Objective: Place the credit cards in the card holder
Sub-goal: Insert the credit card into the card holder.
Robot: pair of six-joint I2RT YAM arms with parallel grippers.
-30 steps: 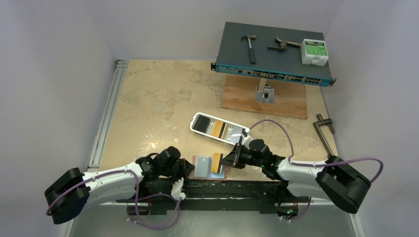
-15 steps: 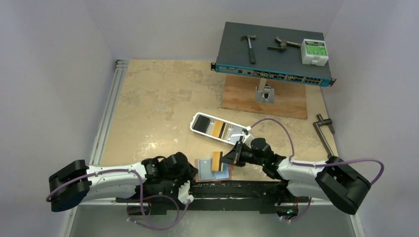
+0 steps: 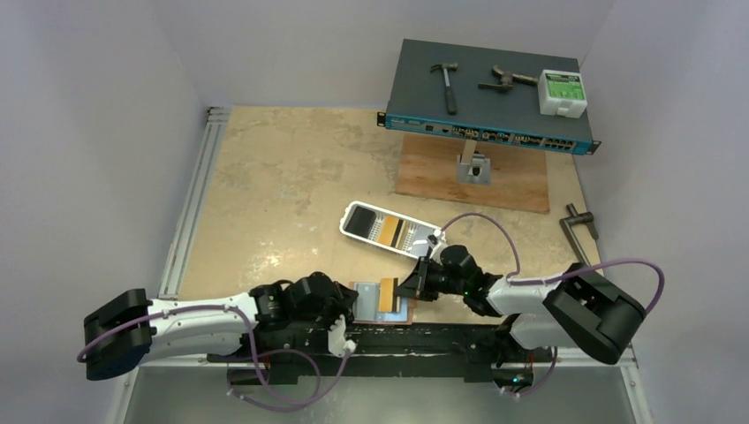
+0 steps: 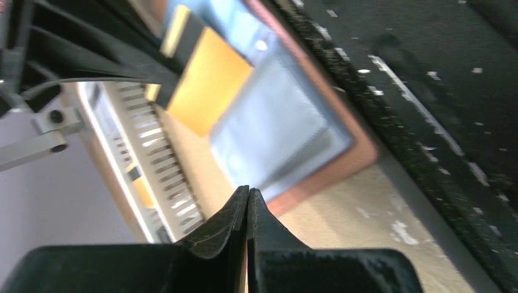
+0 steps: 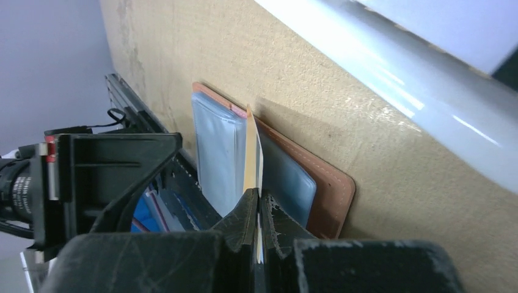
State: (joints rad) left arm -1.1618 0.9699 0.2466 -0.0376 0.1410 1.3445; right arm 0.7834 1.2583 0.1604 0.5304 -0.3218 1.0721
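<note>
Pinching an orange-yellow card point(image 5: 251, 159) edge-on at the card holder point(image 5: 333, 195), the right claw point(image 5: 256, 198) sits near the closed, empty left claw point(image 4: 247, 195).

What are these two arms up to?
They are loading cards into an open brown card holder. The right gripper pinches an orange card on edge, its far end down between the holder's clear pockets; whether it has entered a slot is hard to tell. The left gripper is shut and empty at the holder's corner. Spare cards lie in a white tray further back.
</note>
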